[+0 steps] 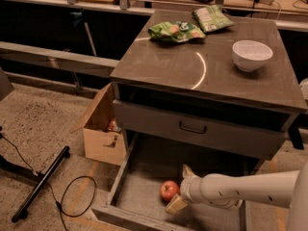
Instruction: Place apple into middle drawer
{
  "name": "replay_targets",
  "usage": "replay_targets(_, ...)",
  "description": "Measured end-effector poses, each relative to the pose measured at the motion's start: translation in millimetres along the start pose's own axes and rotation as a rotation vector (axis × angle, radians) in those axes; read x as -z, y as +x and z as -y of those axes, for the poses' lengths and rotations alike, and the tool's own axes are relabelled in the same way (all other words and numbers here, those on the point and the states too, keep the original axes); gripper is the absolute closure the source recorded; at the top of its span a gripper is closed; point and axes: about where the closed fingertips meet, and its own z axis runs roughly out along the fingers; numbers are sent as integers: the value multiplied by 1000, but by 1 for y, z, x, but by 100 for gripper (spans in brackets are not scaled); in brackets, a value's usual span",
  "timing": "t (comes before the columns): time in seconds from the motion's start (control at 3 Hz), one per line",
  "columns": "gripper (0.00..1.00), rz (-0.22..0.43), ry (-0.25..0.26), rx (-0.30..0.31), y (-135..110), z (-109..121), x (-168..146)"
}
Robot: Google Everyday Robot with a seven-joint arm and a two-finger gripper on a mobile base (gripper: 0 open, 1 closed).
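The red-orange apple (169, 190) rests on the bare grey floor of the pulled-out middle drawer (144, 174), low in the cabinet, near its front wall. My gripper (181, 188) reaches in from the right on a white arm. Its two tan fingers (176, 204) are spread apart just to the right of the apple, one behind it and one in front. The apple lies at the fingertips and is not clamped.
Above the open drawer is a closed grey drawer front with a black handle (192, 127). The cabinet top holds a white bowl (251, 55) and two green snack bags (175, 31). A cardboard box (102, 131) stands to the left. A black stand and cable (43, 182) lie on the floor.
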Motion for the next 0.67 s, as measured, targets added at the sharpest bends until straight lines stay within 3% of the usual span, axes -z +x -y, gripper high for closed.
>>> replay_targets(0.67,41,-36,118,-54,24,37,63)
